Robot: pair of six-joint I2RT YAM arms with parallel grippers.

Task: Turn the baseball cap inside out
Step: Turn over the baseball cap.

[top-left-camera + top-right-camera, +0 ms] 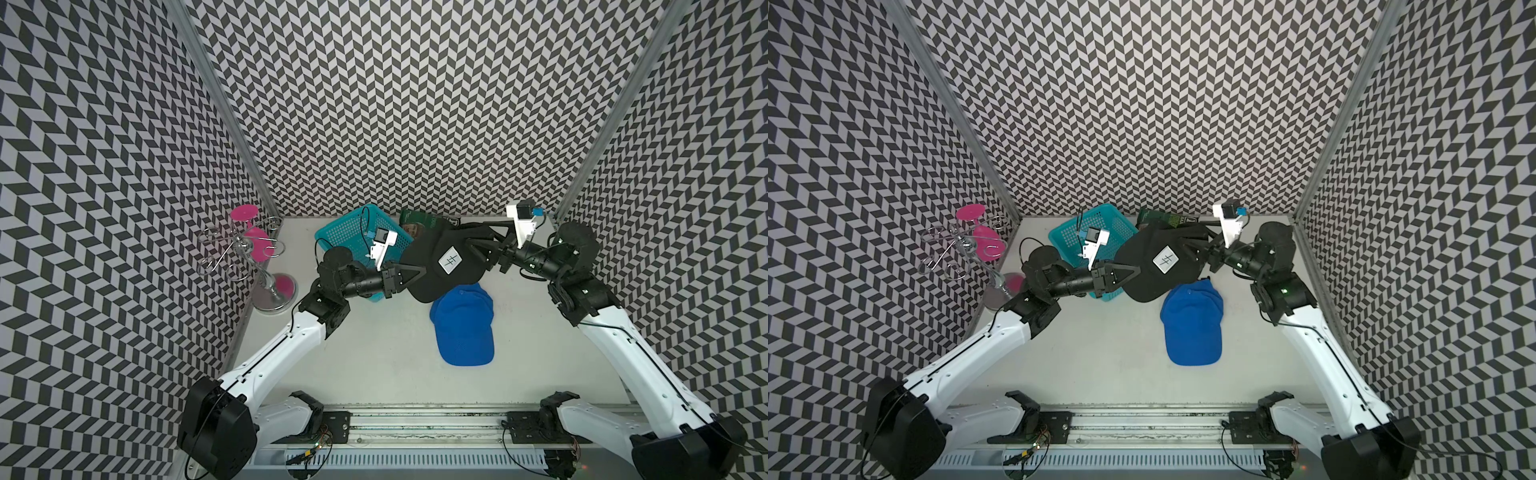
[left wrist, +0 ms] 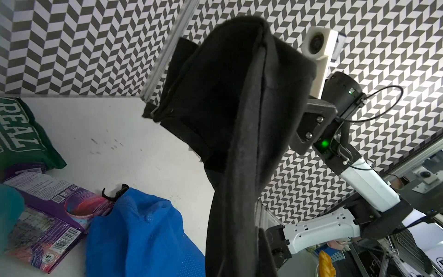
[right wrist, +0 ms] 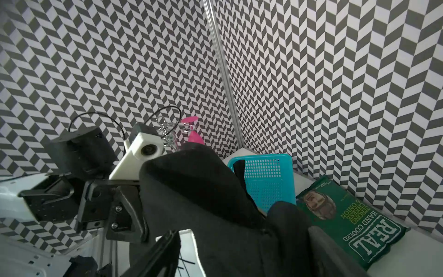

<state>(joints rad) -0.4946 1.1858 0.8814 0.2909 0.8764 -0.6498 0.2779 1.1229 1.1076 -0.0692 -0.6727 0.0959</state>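
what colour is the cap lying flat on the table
Blue; the cap shows best in a top view.

Both top views look down from high above onto the whole bench (image 1: 374,353). The left wrist camera (image 3: 146,149) and the right wrist camera (image 2: 317,44), close against the raised black cap (image 2: 239,120), face each other across it, sharing the green crisp bag (image 3: 347,215).

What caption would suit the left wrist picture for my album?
Black cap dangling close to the lens, blue cap lying on the white table beneath.
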